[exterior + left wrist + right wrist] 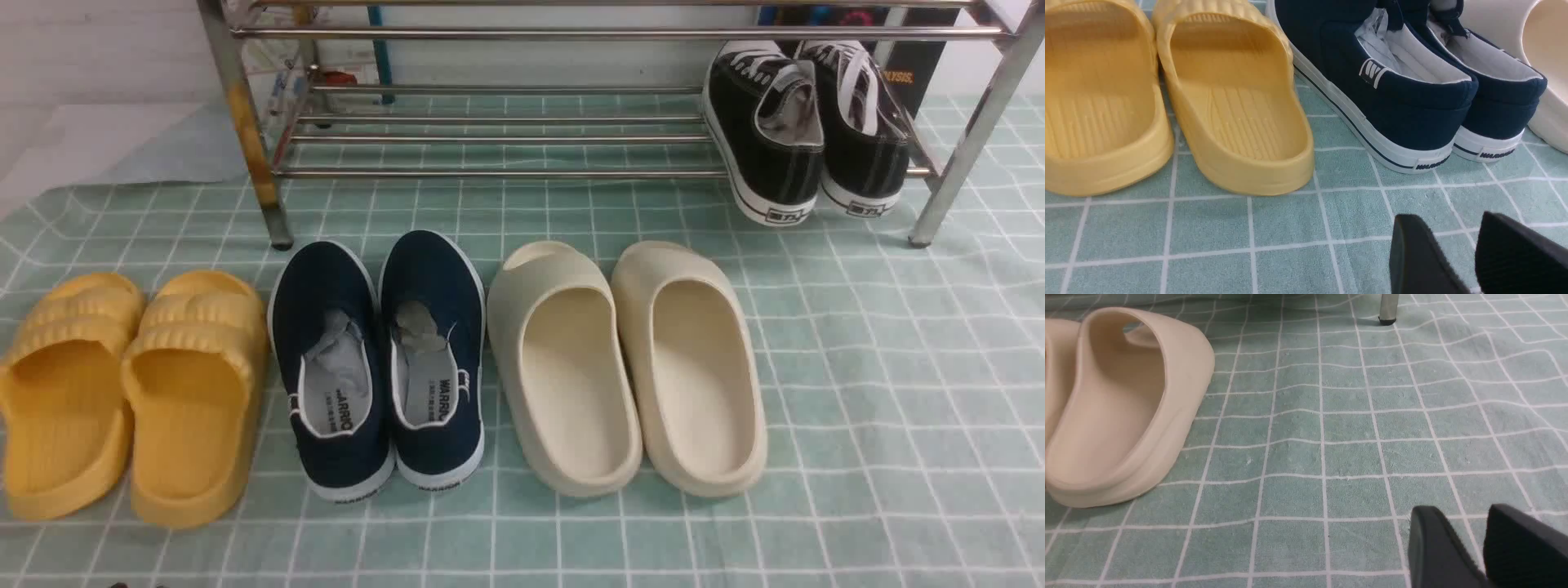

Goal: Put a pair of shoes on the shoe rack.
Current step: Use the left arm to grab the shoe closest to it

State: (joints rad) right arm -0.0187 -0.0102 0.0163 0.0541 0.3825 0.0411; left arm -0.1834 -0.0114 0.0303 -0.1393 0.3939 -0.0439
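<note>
**A:** Where are the shoes to be put away?

**B:** The pair of navy shoes [377, 367] sits centre-left in the front view. They are side by side with heels toward the camera, on a green checked cloth [857, 367] between yellow slides [122, 392] and cream slides [629, 367]. The shoe rack [506, 173] spans the top of the frame.

**A:** How might they handle?

**B:** Probably light. The canvas looks soft and the rubber soles firmer and grippy. The heel rim seems the best hold.

**A:** And the arms?

**B:** Neither shows in the front view. The left pincer [1447, 222] is at the lower right of its wrist view, low over the cloth and short of the heels. It is parted and empty. The right pincer [1464, 514] is also parted and empty, near one cream slide.
</note>
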